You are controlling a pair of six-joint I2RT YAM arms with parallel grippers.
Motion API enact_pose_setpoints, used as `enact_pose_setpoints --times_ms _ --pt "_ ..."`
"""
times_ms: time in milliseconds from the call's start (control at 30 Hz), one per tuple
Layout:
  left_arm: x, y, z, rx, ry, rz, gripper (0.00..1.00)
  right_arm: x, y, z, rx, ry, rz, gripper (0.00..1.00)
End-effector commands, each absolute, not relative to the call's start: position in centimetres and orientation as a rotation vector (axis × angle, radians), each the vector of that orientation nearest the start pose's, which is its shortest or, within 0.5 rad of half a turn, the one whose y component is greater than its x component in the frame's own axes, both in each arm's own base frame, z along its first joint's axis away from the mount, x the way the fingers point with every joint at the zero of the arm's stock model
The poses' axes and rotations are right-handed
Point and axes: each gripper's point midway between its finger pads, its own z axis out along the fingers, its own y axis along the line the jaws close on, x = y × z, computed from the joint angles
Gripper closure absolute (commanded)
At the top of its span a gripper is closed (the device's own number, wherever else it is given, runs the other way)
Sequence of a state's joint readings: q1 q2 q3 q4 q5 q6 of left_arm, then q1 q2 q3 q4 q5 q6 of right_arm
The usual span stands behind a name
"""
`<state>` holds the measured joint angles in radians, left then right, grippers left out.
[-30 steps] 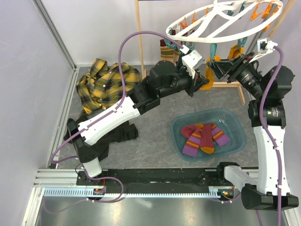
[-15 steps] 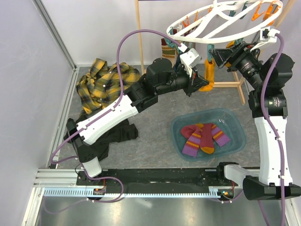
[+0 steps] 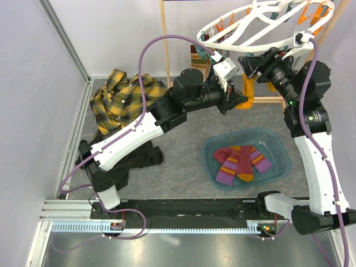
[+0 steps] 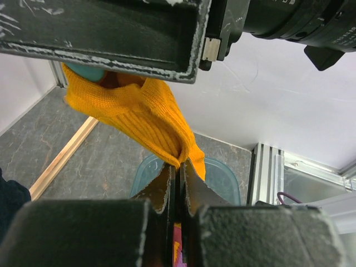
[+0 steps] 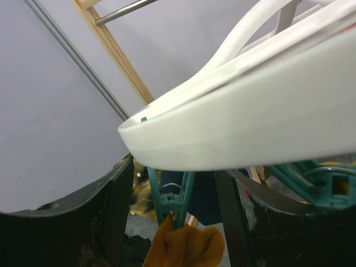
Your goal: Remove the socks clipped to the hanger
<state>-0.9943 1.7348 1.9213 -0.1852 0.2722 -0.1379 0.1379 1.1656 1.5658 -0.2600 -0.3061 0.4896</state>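
The white oval hanger (image 3: 245,28) hangs at the top right, and its ring fills the right wrist view (image 5: 250,128). A mustard sock (image 3: 248,89) hangs from a teal clip (image 5: 172,194) under the ring. My left gripper (image 3: 239,101) is shut on the sock's lower end (image 4: 139,117), its fingertips pinching the fabric (image 4: 179,167). My right gripper (image 3: 251,62) is open just under the ring, its fingers (image 5: 105,211) on either side of the teal clip (image 5: 178,192) above the sock (image 5: 186,245). Maroon striped socks (image 3: 242,161) lie in the tub.
A clear blue tub (image 3: 278,142) sits at the centre right of the table. A yellow plaid shirt (image 3: 125,100) and a black garment (image 3: 139,158) lie on the left. The wooden stand (image 3: 165,39) rises behind, with a striped sock (image 3: 196,58) hanging near it.
My right gripper has moved a little back toward the stand, at about the same height, to just under the hanger's ring, around the teal clip. My left gripper has kept its hold on the sock.
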Motion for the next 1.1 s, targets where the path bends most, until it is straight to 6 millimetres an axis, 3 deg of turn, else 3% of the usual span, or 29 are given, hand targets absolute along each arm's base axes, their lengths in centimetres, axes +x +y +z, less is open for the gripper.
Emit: enact_pose_setpoints --times_ms 0,233,300,333,367,400,433,600,667,733,967,1067 --pt "24.1 -47.6 45.8 0.881 1.379 -1.139 0.98 34.5 11.7 52.5 0.004 1.395 0.699 0.35" --pt "24.3 -47.7 45.1 0.882 1.397 -1.134 0.98 34.7 11.5 52.7 0.043 1.381 0.699 0.36" --pt "24.2 -47.8 45.1 0.882 1.398 -1.138 0.98 34.8 11.4 52.7 0.052 1.381 0.699 0.41" --pt "24.3 -47.7 45.1 0.881 1.397 -1.137 0.98 34.9 11.4 52.7 0.056 1.382 0.698 0.50" --pt "24.2 -47.8 45.2 0.883 1.396 -1.139 0.98 34.8 11.3 52.7 0.060 1.379 0.693 0.72" --pt "24.2 -47.7 45.2 0.883 1.395 -1.137 0.98 34.7 11.3 52.7 0.061 1.376 0.695 0.83" --pt "24.3 -47.7 45.2 0.880 1.396 -1.135 0.98 34.8 11.3 52.6 0.060 1.379 0.693 1.00" --pt "24.6 -47.7 44.1 0.882 1.420 -1.112 0.98 34.9 11.6 51.8 0.054 1.399 0.701 1.00" --pt "24.6 -47.4 43.8 0.876 1.430 -1.105 0.98 34.5 11.4 51.9 0.056 1.394 0.696 0.95" --pt "24.5 -47.4 42.6 0.882 1.458 -1.106 0.98 34.6 11.4 51.5 0.055 1.401 0.694 0.89" --pt "23.5 -46.7 38.1 0.897 1.550 -1.132 0.98 34.6 11.4 51.1 0.052 1.413 0.683 0.86" --pt "22.7 -46.0 37.0 0.885 1.582 -1.157 0.98 34.5 11.2 51.0 0.056 1.418 0.678 0.72"
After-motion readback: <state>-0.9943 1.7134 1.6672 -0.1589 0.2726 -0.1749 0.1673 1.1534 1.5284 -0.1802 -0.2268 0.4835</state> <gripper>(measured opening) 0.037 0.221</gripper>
